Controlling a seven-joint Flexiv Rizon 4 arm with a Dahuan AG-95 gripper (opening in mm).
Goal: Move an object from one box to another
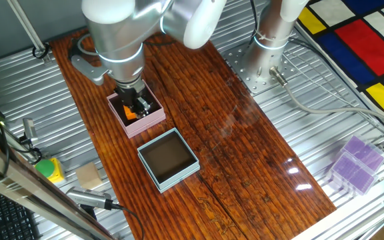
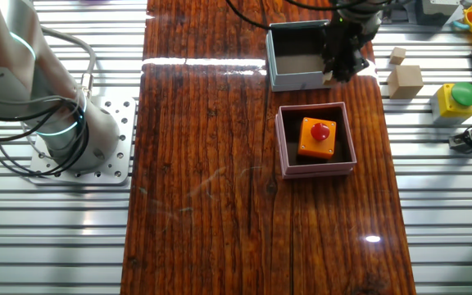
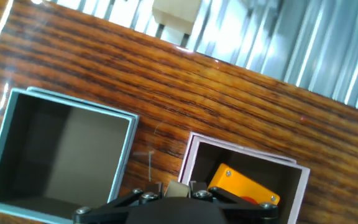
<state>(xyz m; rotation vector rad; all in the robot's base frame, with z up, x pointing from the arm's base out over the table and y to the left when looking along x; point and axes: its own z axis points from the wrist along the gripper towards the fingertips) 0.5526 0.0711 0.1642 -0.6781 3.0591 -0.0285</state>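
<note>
Dark striped wood table (image 1: 245, 147) — ribbed metal surround (image 1: 312, 127)

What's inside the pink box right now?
The pink box holds one orange block with a red knob on top. The floor beneath the block is covered.

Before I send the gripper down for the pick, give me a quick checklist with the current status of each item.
1. Orange block lies in the pink box: ok.
2. Light blue box has room, only its brown floor showing: ok.
3. Gripper carries nothing: not ok, it holds a small beige block.
4. Jaws open wide enough: not ok.
5. Gripper centred over the block: cannot tell; in the hand view the block sits right of centre.
6. Table strip between the boxes free of objects: ok.
</note>
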